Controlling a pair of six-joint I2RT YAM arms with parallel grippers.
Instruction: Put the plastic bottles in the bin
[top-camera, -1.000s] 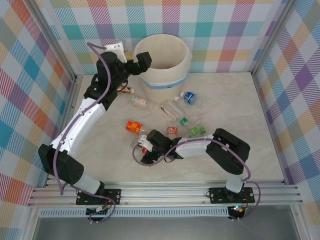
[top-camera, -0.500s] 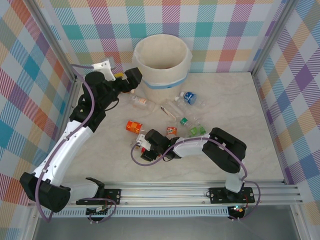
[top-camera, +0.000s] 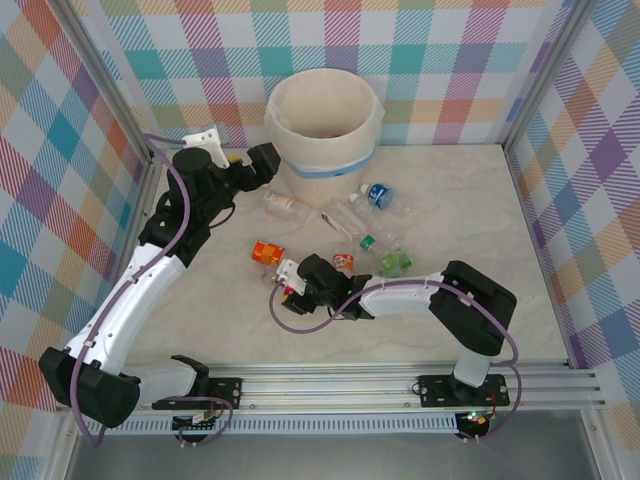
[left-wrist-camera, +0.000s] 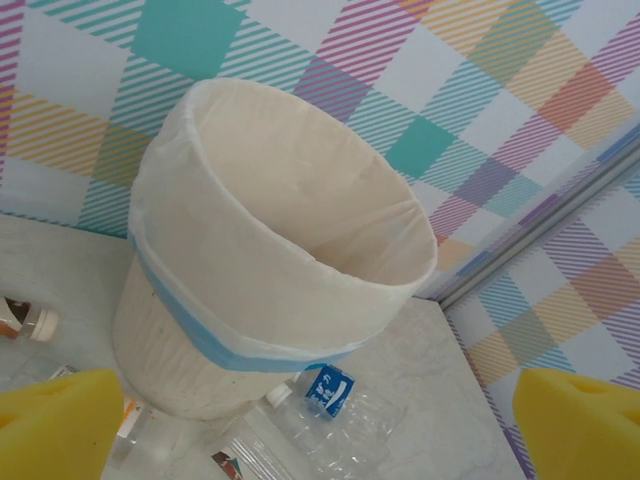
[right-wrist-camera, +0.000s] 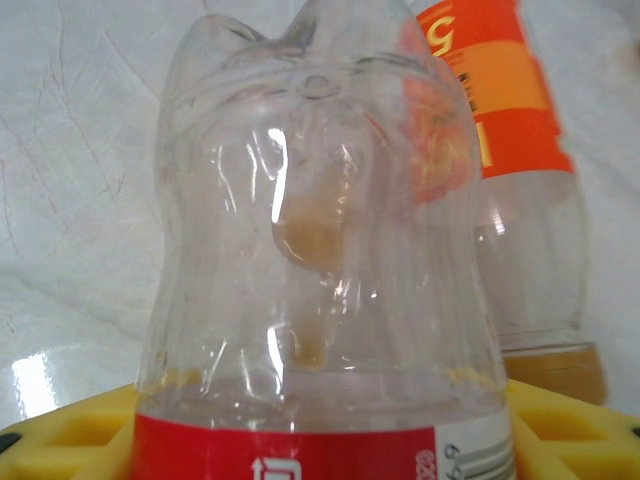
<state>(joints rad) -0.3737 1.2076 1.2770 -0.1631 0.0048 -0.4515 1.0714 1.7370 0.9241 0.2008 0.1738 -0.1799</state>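
The bin (top-camera: 332, 148), cream with a light blue band, stands at the back of the table. My left gripper (top-camera: 262, 158) hovers just left of it, open and empty; in the left wrist view its yellow fingertips (left-wrist-camera: 52, 422) frame the bin (left-wrist-camera: 230, 260) and a blue-labelled bottle (left-wrist-camera: 332, 392). My right gripper (top-camera: 291, 282) sits low at mid-table, shut on a clear red-labelled bottle (right-wrist-camera: 320, 300). An orange-labelled bottle (right-wrist-camera: 500, 150) lies just beyond it. Loose bottles lie on the table: orange (top-camera: 267, 252), red (top-camera: 345, 261), green (top-camera: 386, 263), blue (top-camera: 378, 194), clear (top-camera: 280, 202).
Checked walls close in the table on three sides, with metal posts at the back corners. The marble tabletop (top-camera: 470, 200) lies bare to the right of the bottles. The aluminium rail (top-camera: 330, 385) with both arm bases runs along the near edge.
My left gripper has come away from over the bin's rim, down and to the left. My right gripper has shifted slightly up with the red-labelled bottle.
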